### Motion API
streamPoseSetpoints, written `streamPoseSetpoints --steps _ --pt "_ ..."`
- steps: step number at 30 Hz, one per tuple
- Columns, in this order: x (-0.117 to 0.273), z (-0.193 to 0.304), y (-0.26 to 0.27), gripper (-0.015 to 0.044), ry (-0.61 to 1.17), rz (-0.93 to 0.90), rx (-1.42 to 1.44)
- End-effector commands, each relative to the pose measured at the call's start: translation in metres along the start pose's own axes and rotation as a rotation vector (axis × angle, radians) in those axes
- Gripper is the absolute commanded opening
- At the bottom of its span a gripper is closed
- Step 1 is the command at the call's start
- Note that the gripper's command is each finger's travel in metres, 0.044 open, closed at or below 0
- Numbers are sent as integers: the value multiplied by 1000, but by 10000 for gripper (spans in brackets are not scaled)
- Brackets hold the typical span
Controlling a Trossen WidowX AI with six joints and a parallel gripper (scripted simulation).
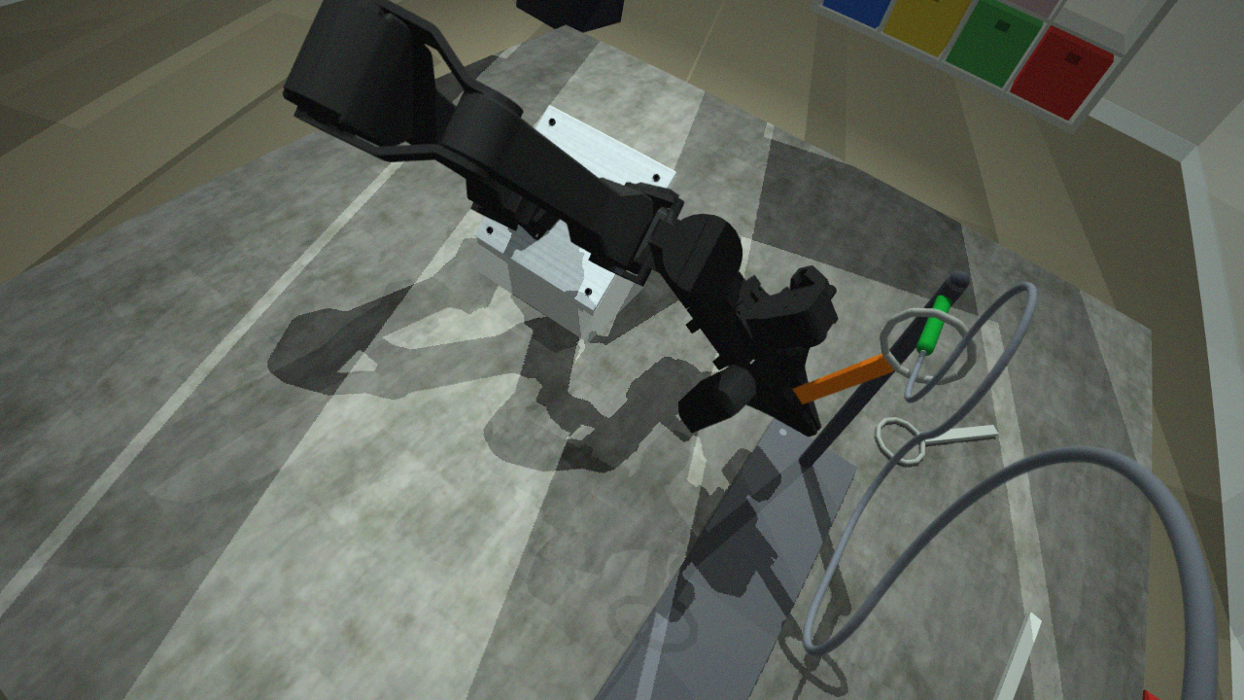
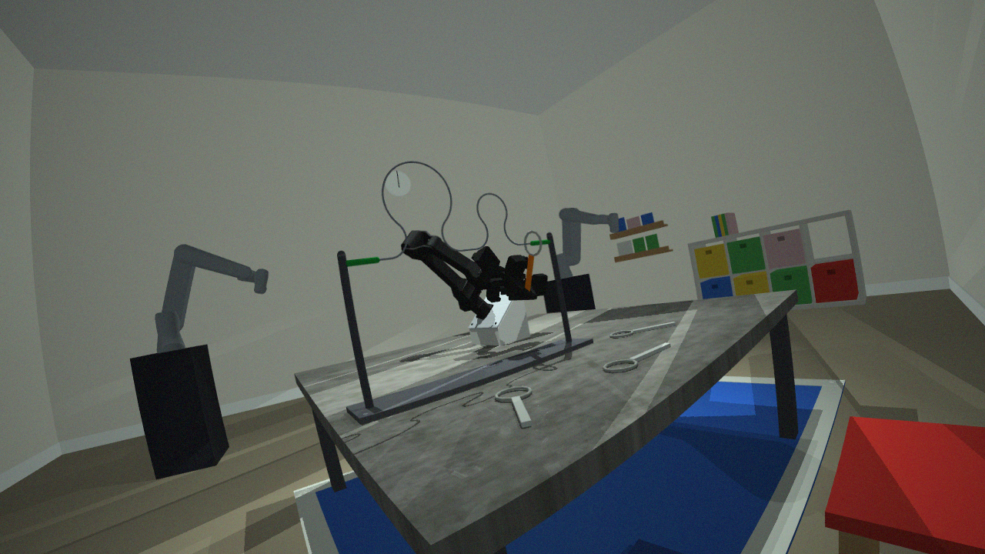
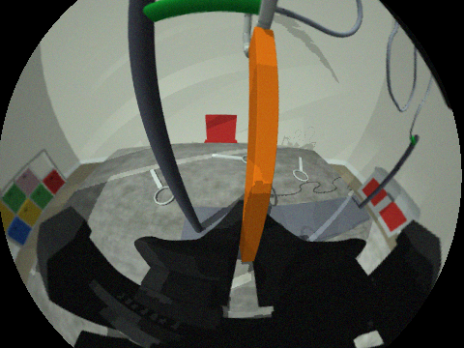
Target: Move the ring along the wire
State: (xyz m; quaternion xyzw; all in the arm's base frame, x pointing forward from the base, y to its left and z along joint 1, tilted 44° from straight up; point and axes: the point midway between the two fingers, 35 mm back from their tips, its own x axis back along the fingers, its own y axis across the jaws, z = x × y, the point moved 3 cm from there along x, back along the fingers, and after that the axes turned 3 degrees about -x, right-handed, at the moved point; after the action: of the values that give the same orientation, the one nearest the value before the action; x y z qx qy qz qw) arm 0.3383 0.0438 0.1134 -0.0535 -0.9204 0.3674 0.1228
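Hand point(image 1: 804, 407) point(image 2: 529, 295) point(image 3: 246, 204) shut – on orange hdl point(image 1: 842, 377) point(image 2: 529, 272) point(image 3: 263, 121)

A matte black arm point(image 1: 556, 165) point(image 2: 447, 268) is seen, built of chunky angular housings, rounded joints and slim brackets.

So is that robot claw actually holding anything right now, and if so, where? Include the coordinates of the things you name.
Yes: the gripper point(image 1: 804, 402) point(image 3: 246, 204) is clamped on the orange handle point(image 1: 842, 377) point(image 2: 529, 272) point(image 3: 264, 111), near the end away from the ring point(image 1: 885, 355) point(image 2: 525, 245).
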Motion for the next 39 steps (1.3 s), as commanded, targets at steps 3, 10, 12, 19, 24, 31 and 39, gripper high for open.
streamPoseSetpoints --steps 3,10,12,19,24,31,39 --pt "2 0 6 -150 -1 0 -5" --pt "2 1 12 -150 -1 -1 -6" --pt "2 2 12 -150 -1 -1 -6" --pt "-3 11 12 -150 -1 0 -5" --pt "-6 19 12 -150 -1 0 -5" --pt "-6 21 12 -150 -1 0 -4" --pt "-6 21 12 -150 -1 0 -4"
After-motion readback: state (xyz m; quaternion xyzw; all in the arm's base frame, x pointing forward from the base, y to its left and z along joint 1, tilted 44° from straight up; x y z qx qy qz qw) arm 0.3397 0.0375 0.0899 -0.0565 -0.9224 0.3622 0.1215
